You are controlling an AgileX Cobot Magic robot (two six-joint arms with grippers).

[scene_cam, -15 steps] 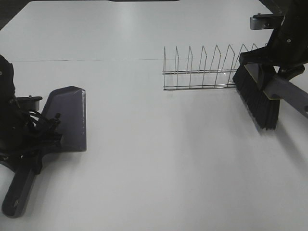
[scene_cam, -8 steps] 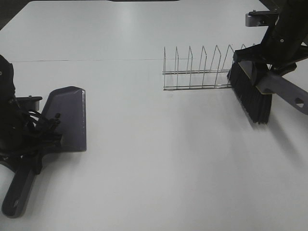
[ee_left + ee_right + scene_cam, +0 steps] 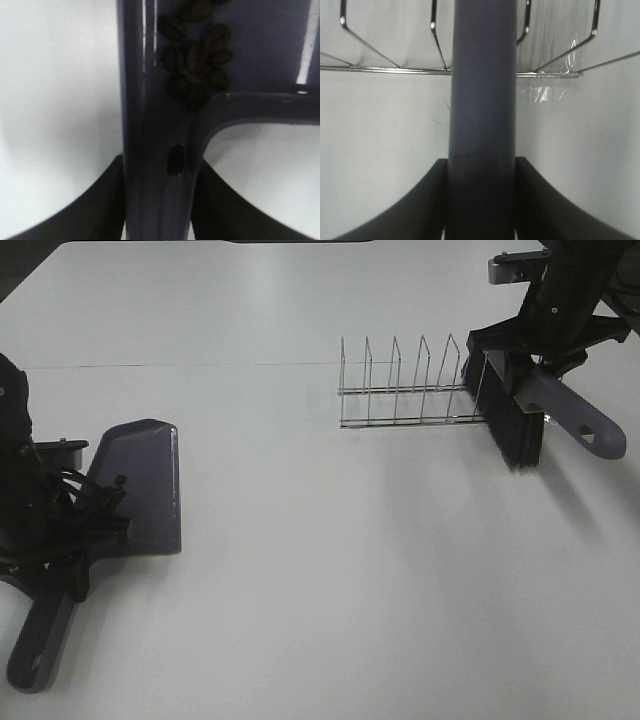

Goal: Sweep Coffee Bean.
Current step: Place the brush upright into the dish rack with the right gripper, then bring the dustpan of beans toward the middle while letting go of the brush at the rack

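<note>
From high up the exterior camera looks down over the white table (image 3: 320,600), sharing the dustpan (image 3: 140,485) with the left wrist camera, pressed close along its handle, and the brush (image 3: 510,425) and wire rack (image 3: 400,391) with the right.

The white tabletop (image 3: 330,570) carries a grey dustpan (image 3: 140,485) lying flat at the frame's left and a wire rack (image 3: 410,390) at upper right, well apart.

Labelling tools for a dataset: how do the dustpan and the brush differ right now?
The dustpan lies flat at left on the table; the brush tilts bristles-down by the wire rack. The dustpan holds coffee beans; the brush shows none. Both are grey-purple, gripped by the handle.
</note>
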